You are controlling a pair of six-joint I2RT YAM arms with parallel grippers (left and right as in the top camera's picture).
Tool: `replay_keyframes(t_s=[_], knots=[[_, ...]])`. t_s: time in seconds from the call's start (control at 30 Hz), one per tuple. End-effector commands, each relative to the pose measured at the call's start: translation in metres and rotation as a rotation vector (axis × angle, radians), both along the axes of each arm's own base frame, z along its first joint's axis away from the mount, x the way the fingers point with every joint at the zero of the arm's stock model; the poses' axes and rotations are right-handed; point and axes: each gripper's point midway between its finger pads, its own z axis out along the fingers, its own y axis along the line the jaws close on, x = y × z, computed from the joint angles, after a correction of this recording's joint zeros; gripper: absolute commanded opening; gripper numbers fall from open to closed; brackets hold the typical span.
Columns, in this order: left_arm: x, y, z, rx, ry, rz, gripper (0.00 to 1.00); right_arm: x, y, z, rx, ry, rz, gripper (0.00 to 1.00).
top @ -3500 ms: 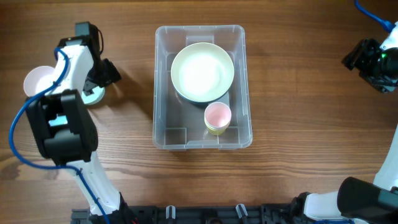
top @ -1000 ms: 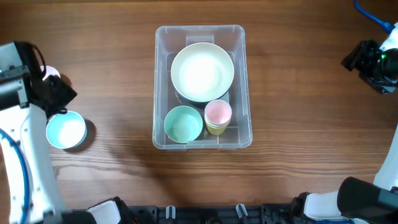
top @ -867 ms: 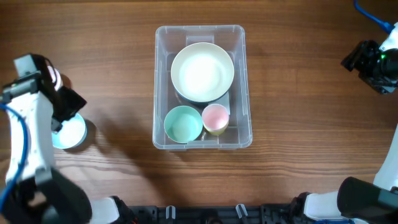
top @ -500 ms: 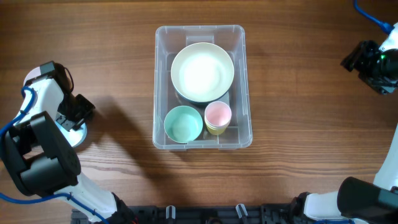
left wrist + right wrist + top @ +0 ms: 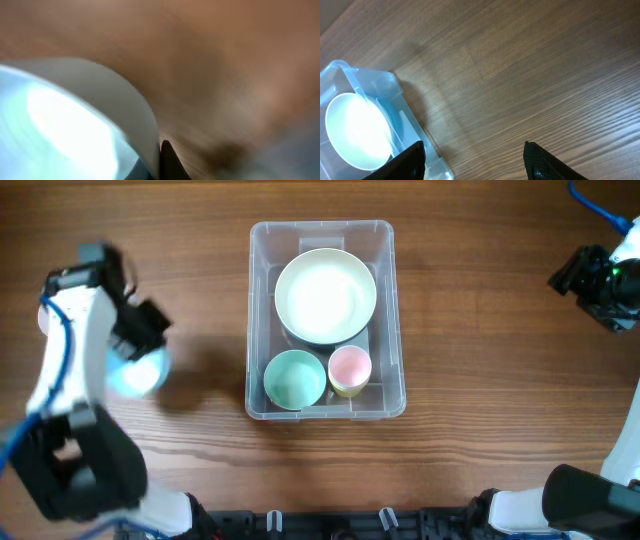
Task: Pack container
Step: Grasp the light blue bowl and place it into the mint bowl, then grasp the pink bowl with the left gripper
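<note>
The clear container (image 5: 250, 310) stands mid-table. It holds a large cream bowl (image 5: 325, 295), a green bowl (image 5: 295, 378) and a pink cup (image 5: 350, 366) nested in a yellow one. Left of it, my left gripper (image 5: 140, 348) is shut on the rim of a light blue bowl (image 5: 135, 372). The blurred left wrist view shows that rim pinched by the gripper (image 5: 160, 160), with the light blue bowl (image 5: 65, 125) filling the left side. My right gripper (image 5: 590, 280) hangs at the far right edge, open and empty (image 5: 475, 165). The right wrist view catches the container's corner (image 5: 395, 85) and the cream bowl (image 5: 355, 132).
A blue cable (image 5: 600, 205) runs in at the top right corner. The arm bases and a black rail (image 5: 330, 525) line the table's front edge. Bare wooden table (image 5: 500, 360) lies between the container and the right arm.
My left gripper has shut on the blue bowl's rim, and the arm has swung with the bowl slightly right towards the container. The right arm has not moved.
</note>
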Motion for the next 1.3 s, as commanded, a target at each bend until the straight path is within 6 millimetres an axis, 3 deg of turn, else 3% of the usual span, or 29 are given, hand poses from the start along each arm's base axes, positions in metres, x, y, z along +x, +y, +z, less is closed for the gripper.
replay_keyframes(t_s=[0.0, 0.03, 0.1, 0.13, 0.2, 0.27, 0.37, 0.47, 0.6, 0.7, 0.77, 0.83, 0.87, 0.97, 1.03, 1.1, 1.17, 1.2, 1.27], knots=[[0.024, -0.090, 0.113, -0.007, -0.300, -0.283, 0.04, 0.001, -0.003, -0.006, -0.012, 0.022, 0.009, 0.64], [0.023, -0.112, 0.128, 0.002, -0.331, -0.350, 0.04, 0.001, -0.003, -0.006, -0.012, 0.021, 0.009, 0.64], [0.010, -0.183, 0.149, -0.001, -0.387, -0.558, 0.04, 0.001, -0.003, -0.006, -0.012, 0.022, 0.009, 0.64], [-0.001, -0.215, 0.146, -0.019, -0.384, -0.650, 0.04, 0.001, -0.003, -0.006, -0.012, 0.022, 0.010, 0.64], [-0.014, -0.245, 0.138, -0.030, -0.361, -0.741, 0.04, 0.001, -0.003, -0.006, -0.013, 0.022, 0.010, 0.64], [-0.027, -0.274, 0.117, -0.030, -0.295, -0.831, 0.04, 0.001, -0.003, -0.006, -0.012, 0.022, 0.009, 0.64], [-0.040, -0.291, 0.083, -0.013, -0.175, -0.894, 0.04, 0.001, -0.003, -0.006, -0.012, 0.023, 0.010, 0.64], [-0.048, -0.290, 0.061, 0.008, -0.073, -0.907, 0.04, 0.001, -0.003, -0.006, -0.012, 0.022, 0.010, 0.64], [-0.052, -0.287, 0.058, 0.015, -0.041, -0.908, 0.05, 0.001, -0.003, -0.006, -0.012, 0.022, 0.010, 0.64], [-0.056, -0.284, 0.058, 0.019, -0.023, -0.909, 0.30, 0.001, -0.003, -0.006, -0.012, 0.022, 0.010, 0.64], [-0.056, -0.284, 0.058, 0.019, -0.024, -0.908, 0.36, 0.001, -0.003, -0.006, -0.012, 0.023, 0.009, 0.64], [-0.055, -0.284, 0.058, 0.021, -0.024, -0.908, 0.35, 0.001, -0.003, -0.006, -0.012, 0.023, 0.010, 0.63], [-0.054, -0.281, 0.058, 0.039, -0.028, -0.907, 0.29, 0.001, -0.003, -0.006, -0.012, 0.023, 0.010, 0.64], [-0.041, -0.263, 0.067, 0.130, -0.075, -0.881, 0.30, 0.001, -0.003, -0.006, -0.012, 0.023, 0.010, 0.64], [-0.025, -0.233, 0.087, 0.193, -0.141, -0.805, 0.42, 0.001, -0.003, -0.006, -0.013, 0.022, 0.010, 0.64], [-0.003, -0.182, 0.107, 0.253, -0.202, -0.662, 0.52, 0.001, -0.003, -0.006, -0.013, 0.022, 0.010, 0.64], [0.028, -0.113, 0.122, 0.276, -0.270, -0.458, 0.64, 0.001, -0.003, -0.006, -0.013, 0.022, 0.010, 0.64], [0.046, -0.065, 0.127, 0.296, -0.308, -0.312, 0.66, 0.001, -0.003, -0.006, -0.013, 0.023, 0.010, 0.64], [0.064, -0.014, 0.129, 0.320, -0.349, -0.168, 0.68, 0.001, -0.003, -0.006, -0.012, 0.023, 0.010, 0.64]])
